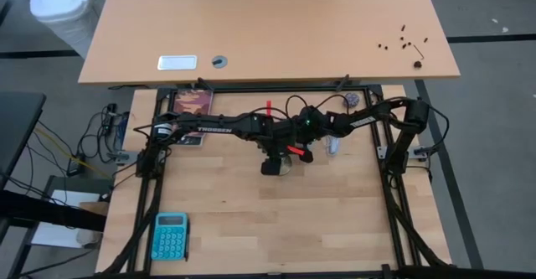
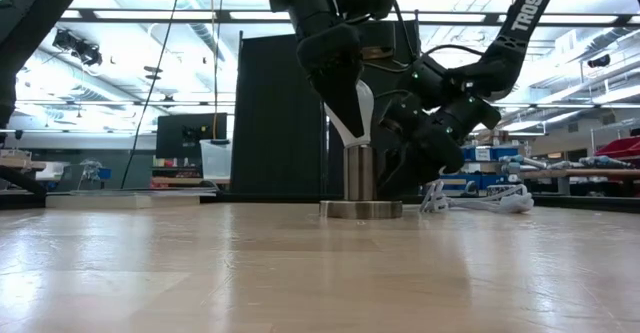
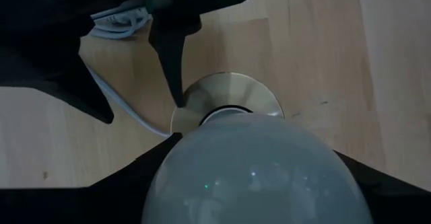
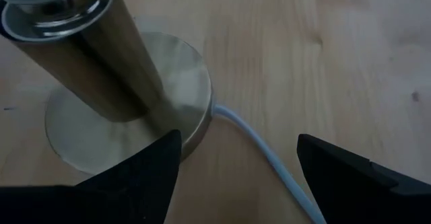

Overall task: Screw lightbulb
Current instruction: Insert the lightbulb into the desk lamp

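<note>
Bench (image 1: pixel 335 212) is carrying everything; both arms are reaching in over its far-middle part, meeting approx. at centre, nearer the far edge than the near one.

Left hand (image 2: pixel 350 123) is coming down from above onto the lightbulb (image 3: pixel 252 173), fingers (image 2: pixel 335 93) closing on the white glass from both sides. The bulb is sitting upright on top of the socket (image 2: pixel 360 178), its base at the socket's collar; how far it is screwed in I can't tell. In the left wrist view the bulb is filling the space btwn the two dark fingers, w/ the brass-coloured socket base (image 3: pixel 232 99) showing beyond it.

Right hand (image 4: pixel 232 177) is hanging low just beside the socket post (image 4: pixel 87 56), fingers spread wide, holding nothing; one fingertip (image 4: pixel 145 170) is lying close to the rim of the base disc, contact unclear. White cord (image 4: pixel 262 150) is running from the disc btwn the fingers.

Teal calculator (image 1: pixel 170 235) is lying near the bench's near-left corner, well apart from the hands.
</note>
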You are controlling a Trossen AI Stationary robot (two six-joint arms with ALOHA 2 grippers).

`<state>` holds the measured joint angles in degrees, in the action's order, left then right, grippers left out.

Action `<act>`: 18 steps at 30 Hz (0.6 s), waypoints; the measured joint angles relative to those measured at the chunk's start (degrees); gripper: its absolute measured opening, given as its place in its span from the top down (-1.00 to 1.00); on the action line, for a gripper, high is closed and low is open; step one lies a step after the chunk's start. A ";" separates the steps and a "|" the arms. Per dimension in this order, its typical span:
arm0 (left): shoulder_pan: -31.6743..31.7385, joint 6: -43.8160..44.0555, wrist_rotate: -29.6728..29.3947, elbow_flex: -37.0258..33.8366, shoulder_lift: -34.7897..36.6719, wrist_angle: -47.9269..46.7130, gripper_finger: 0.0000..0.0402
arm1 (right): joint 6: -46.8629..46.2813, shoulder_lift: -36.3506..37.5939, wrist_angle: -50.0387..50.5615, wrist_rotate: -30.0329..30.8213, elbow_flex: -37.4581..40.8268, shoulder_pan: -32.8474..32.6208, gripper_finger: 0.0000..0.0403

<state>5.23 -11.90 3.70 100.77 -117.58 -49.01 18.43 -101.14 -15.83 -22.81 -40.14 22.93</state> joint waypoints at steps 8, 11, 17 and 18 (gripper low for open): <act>0.00 0.00 0.76 0.00 0.00 0.53 -0.29 | -2.53 -0.11 -4.26 1.74 0.07 1.45 -0.46; 0.00 0.00 0.89 0.00 0.00 0.75 -0.29 | -0.86 -0.11 -3.22 1.13 0.07 1.92 -0.36; 0.00 -0.30 2.11 0.00 0.00 1.14 -0.29 | 1.61 -0.11 0.55 -0.68 0.07 0.79 -0.17; 0.00 -0.70 2.25 0.00 0.00 1.12 -0.29 | 2.54 -0.11 0.65 -0.61 0.07 0.19 -0.15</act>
<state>5.23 -12.60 5.96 100.77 -117.58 -47.90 20.97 -101.25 -15.18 -23.42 -40.07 23.12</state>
